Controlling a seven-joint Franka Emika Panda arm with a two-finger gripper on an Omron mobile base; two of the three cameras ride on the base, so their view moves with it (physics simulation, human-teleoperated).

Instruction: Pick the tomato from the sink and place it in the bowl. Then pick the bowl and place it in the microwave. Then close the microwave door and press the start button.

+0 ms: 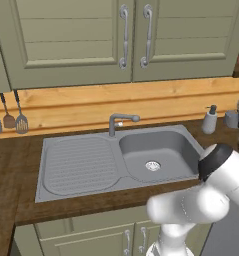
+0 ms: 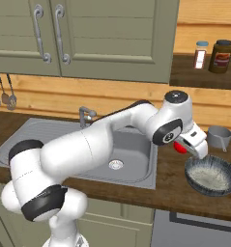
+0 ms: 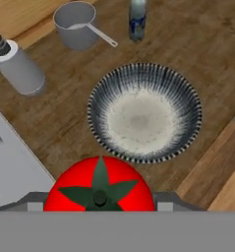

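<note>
One wide grey matte metal sink (image 1: 91,167) with a ribbed draining board and a curved faucet is set into the dark wooden counter (image 2: 170,181), and its deep basin lies bare down to the drain. To its right on that counter sits the round dark grey bowl (image 2: 211,176) with a fine ribbed outer wall and a pale whitish inside, nothing in it yet. The white arm reaches across the basin toward it, and the gripper (image 2: 184,146) holds the small glossy red tomato (image 3: 99,187) between its fingers, green star-shaped stem spot facing the hand camera. In the right base view the tomato (image 2: 180,147) hangs above the counter just beside the bowl's far-left rim, not yet over the opening. From the hand view the bowl (image 3: 144,112) lies straight ahead of the fruit, its rim close to the tomato's edge. I judge the carry nearly finished: the hand needs to go a little further forward, toward the bowl's centre, before letting go, or the tomato could strike the rim and roll off.
</note>
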